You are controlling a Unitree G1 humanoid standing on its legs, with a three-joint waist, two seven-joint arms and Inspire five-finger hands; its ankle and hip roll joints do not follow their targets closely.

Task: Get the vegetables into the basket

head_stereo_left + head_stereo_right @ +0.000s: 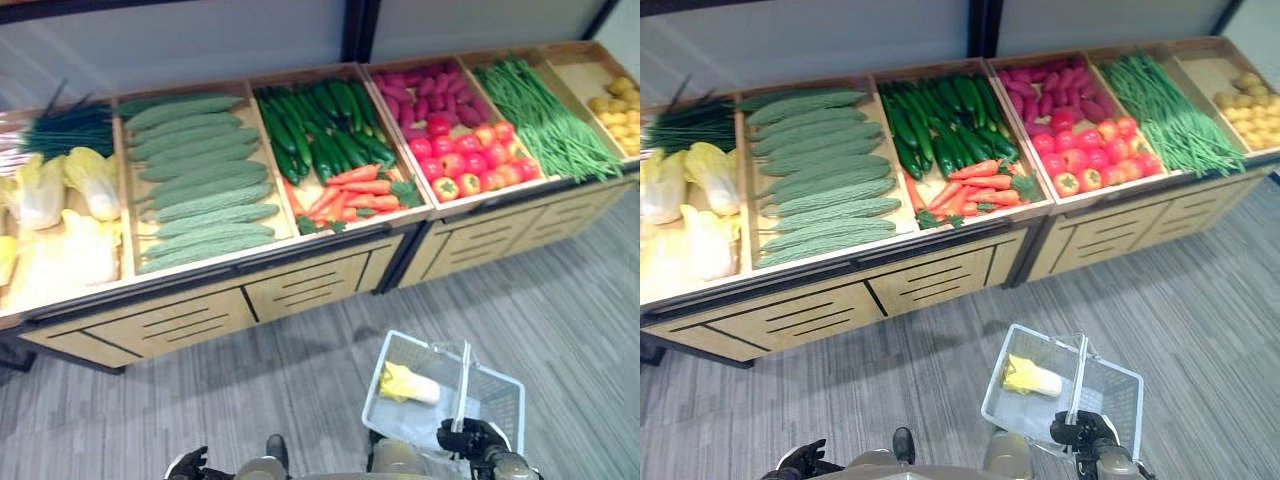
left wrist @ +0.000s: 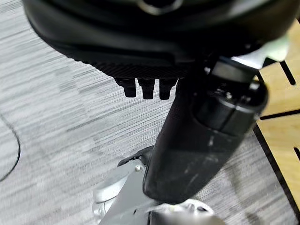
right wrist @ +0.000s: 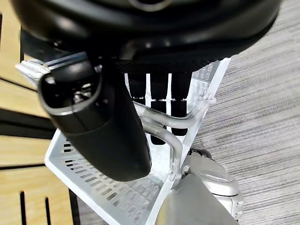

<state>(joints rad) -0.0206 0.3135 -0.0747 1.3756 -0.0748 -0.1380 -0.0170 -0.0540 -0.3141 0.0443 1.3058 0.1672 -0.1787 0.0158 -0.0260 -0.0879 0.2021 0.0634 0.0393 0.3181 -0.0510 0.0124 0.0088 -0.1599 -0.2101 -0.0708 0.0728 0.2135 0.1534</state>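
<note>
A white plastic basket (image 1: 500, 385) hangs low at the right, over the grey floor in front of the produce stand. My right hand (image 1: 470, 438) is shut on the basket's handle (image 3: 164, 122), fingers curled round the bar. One yellow-white cabbage (image 1: 408, 384) lies inside the basket. My left hand (image 1: 188, 465) hangs at the lower left, fingers (image 2: 147, 88) relaxed and holding nothing. On the stand lie more cabbages (image 1: 90, 185), ridged green gourds (image 1: 195, 190), cucumbers (image 1: 320, 125) and carrots (image 1: 350, 190).
The wooden stand (image 1: 300, 285) spans the view, its compartments split by low wooden walls. Further right lie purple sweet potatoes (image 1: 425, 95), red apples and tomatoes, green beans (image 1: 545, 115) and yellow potatoes (image 1: 620, 110). Chives (image 1: 70, 130) lie at the far left.
</note>
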